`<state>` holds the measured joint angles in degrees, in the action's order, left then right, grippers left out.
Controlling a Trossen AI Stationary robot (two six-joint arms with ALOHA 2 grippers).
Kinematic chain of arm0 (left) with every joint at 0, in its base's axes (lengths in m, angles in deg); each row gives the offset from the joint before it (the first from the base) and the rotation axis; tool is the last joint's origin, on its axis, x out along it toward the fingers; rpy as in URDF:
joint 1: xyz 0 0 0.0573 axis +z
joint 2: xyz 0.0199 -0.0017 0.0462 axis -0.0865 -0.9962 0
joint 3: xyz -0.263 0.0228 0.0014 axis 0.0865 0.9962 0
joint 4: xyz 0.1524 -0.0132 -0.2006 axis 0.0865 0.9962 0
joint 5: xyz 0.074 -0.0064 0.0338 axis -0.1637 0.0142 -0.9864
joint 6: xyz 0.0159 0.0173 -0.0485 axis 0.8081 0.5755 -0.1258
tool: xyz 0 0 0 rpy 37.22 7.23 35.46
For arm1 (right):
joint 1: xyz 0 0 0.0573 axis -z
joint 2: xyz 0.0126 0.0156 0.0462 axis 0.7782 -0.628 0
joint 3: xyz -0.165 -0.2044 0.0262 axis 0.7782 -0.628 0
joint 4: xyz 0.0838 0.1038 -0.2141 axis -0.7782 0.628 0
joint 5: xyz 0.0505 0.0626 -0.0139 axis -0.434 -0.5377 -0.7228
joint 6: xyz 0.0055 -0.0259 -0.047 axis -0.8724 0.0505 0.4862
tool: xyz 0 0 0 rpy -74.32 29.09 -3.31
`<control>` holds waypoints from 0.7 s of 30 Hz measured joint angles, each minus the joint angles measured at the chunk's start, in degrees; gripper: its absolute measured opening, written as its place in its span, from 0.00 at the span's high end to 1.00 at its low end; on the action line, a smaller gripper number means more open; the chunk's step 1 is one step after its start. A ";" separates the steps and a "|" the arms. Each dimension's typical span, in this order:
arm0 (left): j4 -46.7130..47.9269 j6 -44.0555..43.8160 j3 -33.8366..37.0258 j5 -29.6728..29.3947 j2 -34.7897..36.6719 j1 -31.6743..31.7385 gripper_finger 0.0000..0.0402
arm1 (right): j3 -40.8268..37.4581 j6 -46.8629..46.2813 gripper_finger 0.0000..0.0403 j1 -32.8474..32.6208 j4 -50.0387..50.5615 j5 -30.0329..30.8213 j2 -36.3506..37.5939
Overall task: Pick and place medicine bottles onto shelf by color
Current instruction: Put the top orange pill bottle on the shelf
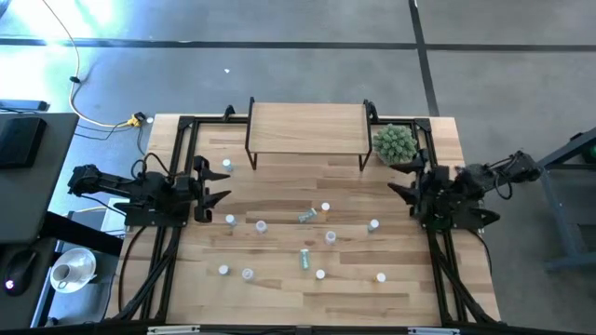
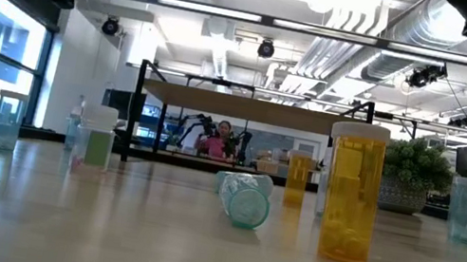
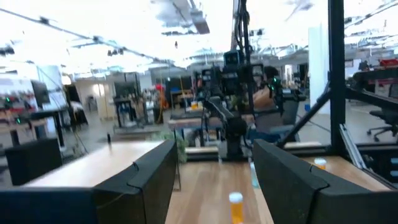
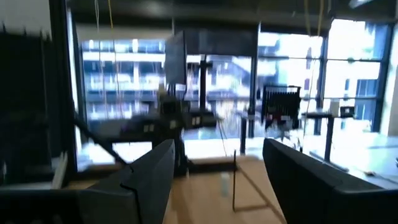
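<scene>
Plank tabletop [image 1: 279, 298]: your two dark arms parked at opposite edges, both clear of bottles.

Small light-wood shelf on black legs [image 1: 308, 127]: at far edge, centre, top bare. Spiky green plant ball [image 1: 395, 142] just beside its right end.

Left gripper [image 1: 220, 187]: fingers half open, holding nothing, touching nothing. Right gripper [image 1: 398, 182]: same, empty.

Tiny white-capped medicine bottles [image 1: 330, 237]: you have about twelve scattered mid-table between arms. Two lie on sides, rest upright. Low view shows orange, green, blue bodies; per-colour count unclear.
</scene>
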<state>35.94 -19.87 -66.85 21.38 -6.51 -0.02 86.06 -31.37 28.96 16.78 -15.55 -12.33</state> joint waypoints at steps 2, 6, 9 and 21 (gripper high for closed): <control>-0.90 0.89 0.00 -0.02 0.01 0.62 0.50 | 1.76 -1.01 0.41 0.00 1.82 0.00 -4.24; -1.52 1.43 0.00 -0.02 0.00 2.35 0.50 | 4.22 -1.21 0.41 0.00 5.08 -0.01 -11.82; -1.88 1.41 0.00 -0.02 0.00 4.17 0.50 | 5.11 -1.24 0.41 0.30 5.16 -0.07 -17.01; -2.46 -5.09 0.00 -0.03 0.00 10.11 0.50 | 8.78 -6.12 0.41 12.34 5.45 -9.95 -32.43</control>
<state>33.48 -24.97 -66.85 21.35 -6.51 10.09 94.85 -37.49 41.30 22.23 -25.50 -44.76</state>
